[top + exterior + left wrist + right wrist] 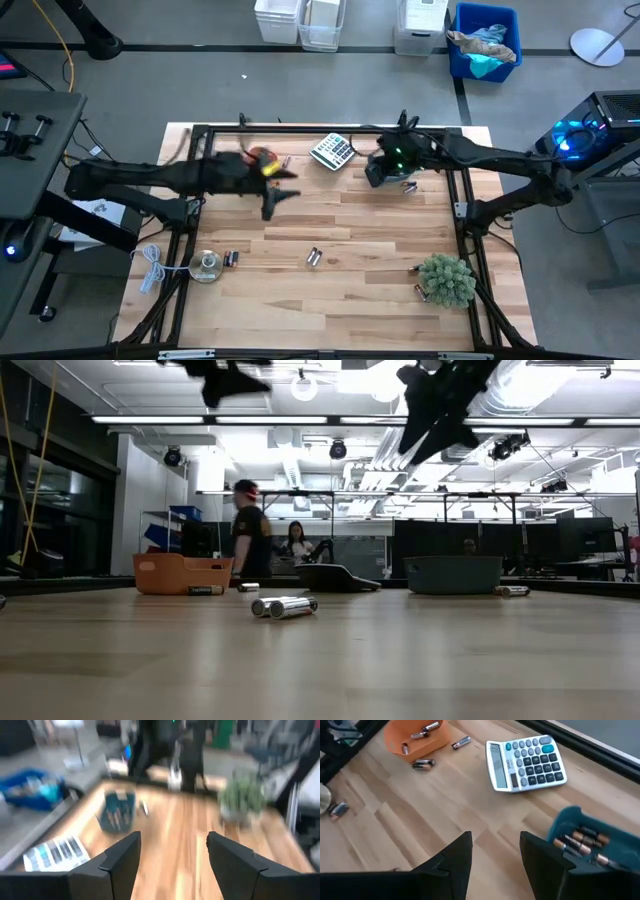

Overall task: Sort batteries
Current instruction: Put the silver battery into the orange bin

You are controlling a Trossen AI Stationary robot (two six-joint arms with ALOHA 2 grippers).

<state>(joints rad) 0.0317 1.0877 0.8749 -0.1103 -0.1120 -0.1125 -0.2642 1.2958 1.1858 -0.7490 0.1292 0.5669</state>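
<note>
Batteries [284, 606]: small, seemingly silvery cylinders

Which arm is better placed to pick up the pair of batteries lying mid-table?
Probably the left. Its open end effector hangs closer to the pair of batteries than the right end effector, which hovers, also open, by the teal bin at the table's far edge.

Robotics lab or open workshop. Wooden bench [330, 230] on black frame, grey concrete floor around it. At 12 o'clock: white plastic bins [300, 20] and blue bin [487, 40]. Glowing computer tower [590, 135] at 3 o'clock. Low view: exposed ceiling ducts [400, 445], strip lights [330, 420], people [250, 540] at distant desks.
</note>
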